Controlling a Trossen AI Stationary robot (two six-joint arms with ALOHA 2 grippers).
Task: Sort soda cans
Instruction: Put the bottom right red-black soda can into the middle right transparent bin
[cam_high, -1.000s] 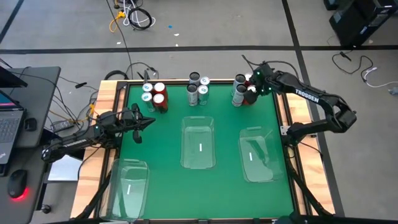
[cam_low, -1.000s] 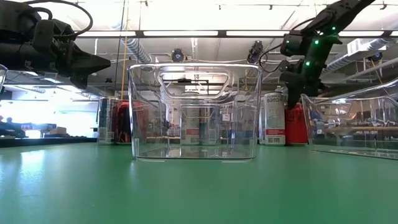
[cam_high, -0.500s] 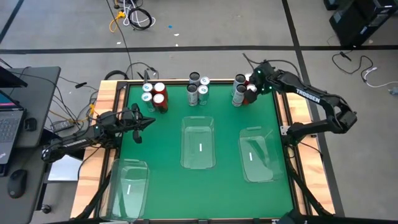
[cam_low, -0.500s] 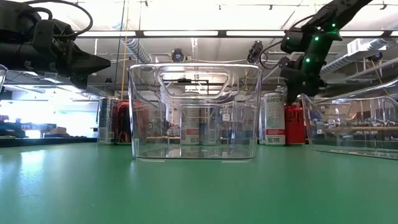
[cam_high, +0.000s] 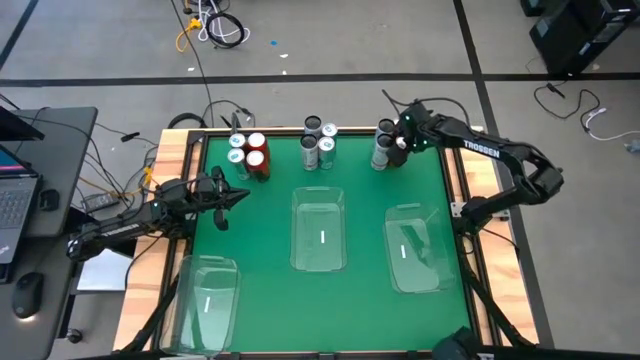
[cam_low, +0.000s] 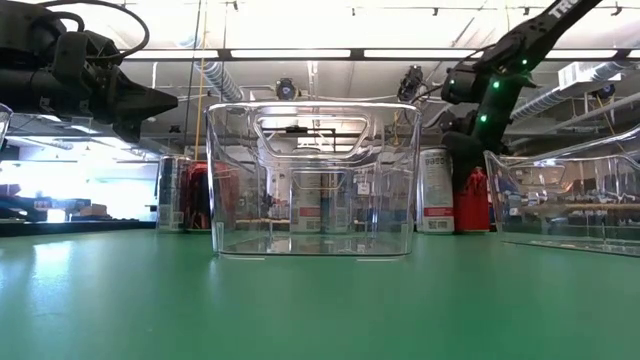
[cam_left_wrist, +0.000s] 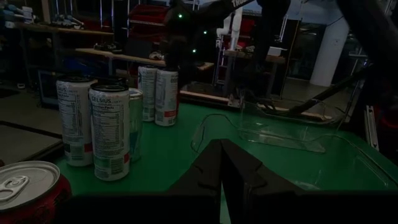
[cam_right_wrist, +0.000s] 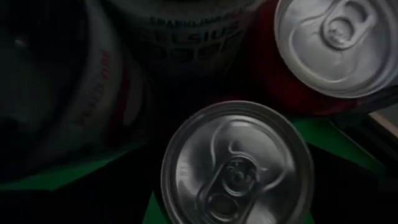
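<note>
Directly beneath the wide-open right gripper (cam_high: 397, 143), at upper right of the high view, an upright can (cam_right_wrist: 236, 163) shows its top; the shut left gripper (cam_high: 243, 193) waits far off.

This is a robotics lab or workshop with an industrial feel. The green-topped desk (cam_high: 360, 200) stands on a grey concrete floor (cam_high: 330, 40) strewn with loose cables (cam_high: 215, 28). Beside the desk sits a laptop (cam_high: 18, 200) on a dark side table. Beyond the desk, strip lights (cam_low: 290, 53) and exposed ducting (cam_low: 215, 80) run along an open ceiling, with cluttered workbenches (cam_left_wrist: 118, 55) behind.
</note>
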